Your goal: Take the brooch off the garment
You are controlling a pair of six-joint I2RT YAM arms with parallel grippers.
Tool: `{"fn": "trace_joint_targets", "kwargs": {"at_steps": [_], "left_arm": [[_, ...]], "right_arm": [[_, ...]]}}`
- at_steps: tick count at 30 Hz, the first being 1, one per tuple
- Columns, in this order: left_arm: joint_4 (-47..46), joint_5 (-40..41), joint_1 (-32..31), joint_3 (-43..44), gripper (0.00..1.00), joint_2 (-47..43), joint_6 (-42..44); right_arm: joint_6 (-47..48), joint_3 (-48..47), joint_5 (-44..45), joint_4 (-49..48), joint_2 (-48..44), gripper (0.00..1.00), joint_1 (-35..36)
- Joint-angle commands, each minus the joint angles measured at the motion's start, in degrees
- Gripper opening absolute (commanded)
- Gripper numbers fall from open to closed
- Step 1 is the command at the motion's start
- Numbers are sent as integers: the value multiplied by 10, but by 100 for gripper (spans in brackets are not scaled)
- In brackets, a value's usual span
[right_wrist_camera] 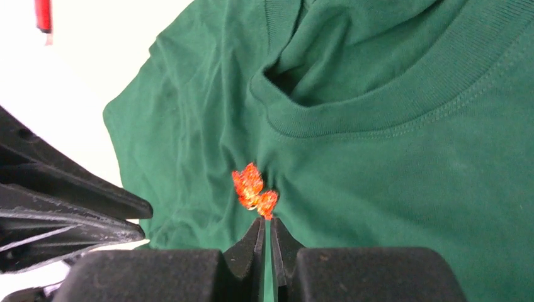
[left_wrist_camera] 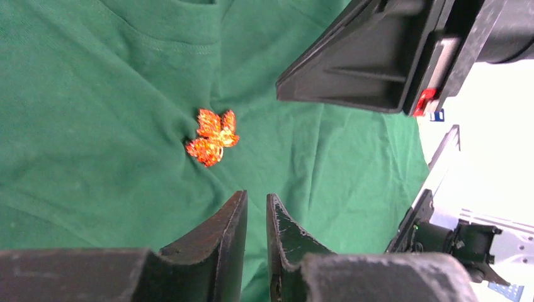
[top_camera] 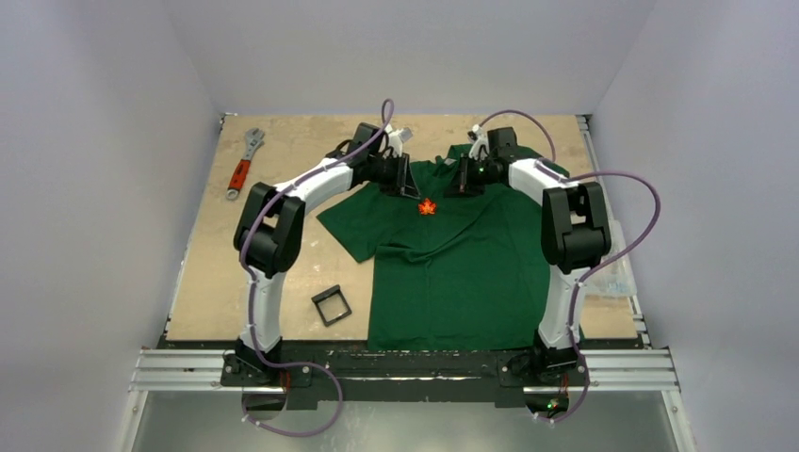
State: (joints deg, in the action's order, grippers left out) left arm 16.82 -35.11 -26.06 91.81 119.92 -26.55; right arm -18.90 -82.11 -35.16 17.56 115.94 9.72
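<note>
- l gripper (left_wrist_camera: 257, 196): jaws nearly together, slim slit btwn the tips, nothing in it. tips sit over bare cloth just short of the brooch (left_wrist_camera: 211, 137), not touching it.
- r gripper (right_wrist_camera: 266, 220): jaws closed to a hairline. in its wrist view the tips meet the brooch's edge; can't tell if it's pinched or only lined up.
- arms: both reach to the far half of the table (top_camera: 283, 254), elbows raised, wrists turned inward so the grippers face each other, fingers angled down at the cloth.
- brooch sits on the chest of the garment (top_camera: 452, 273), just near of the collar, a bit left of ctr, btwn the two grippers.
- garment lies spread out, collar far, hem at the near edge.
- wrench (top_camera: 243, 165) at far left of table; black square frame (top_camera: 331, 305) just left of the garment's near part. both well apart from the grippers.
</note>
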Motion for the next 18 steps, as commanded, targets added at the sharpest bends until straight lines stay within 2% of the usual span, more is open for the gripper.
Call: {"fn": "trace_joint_targets", "kwargs": {"at_steps": [1,11,18], "left_arm": [[1,17,-5,40,15,33,14],[-1,26,-21,65,15,85,7],[14,25,-15,71,17,108,6]], "right_arm": [[33,-36,31,18,36,7,12],[31,-51,2,18,81,7,24],[22,-56,-54,2,88,10,43]]}}
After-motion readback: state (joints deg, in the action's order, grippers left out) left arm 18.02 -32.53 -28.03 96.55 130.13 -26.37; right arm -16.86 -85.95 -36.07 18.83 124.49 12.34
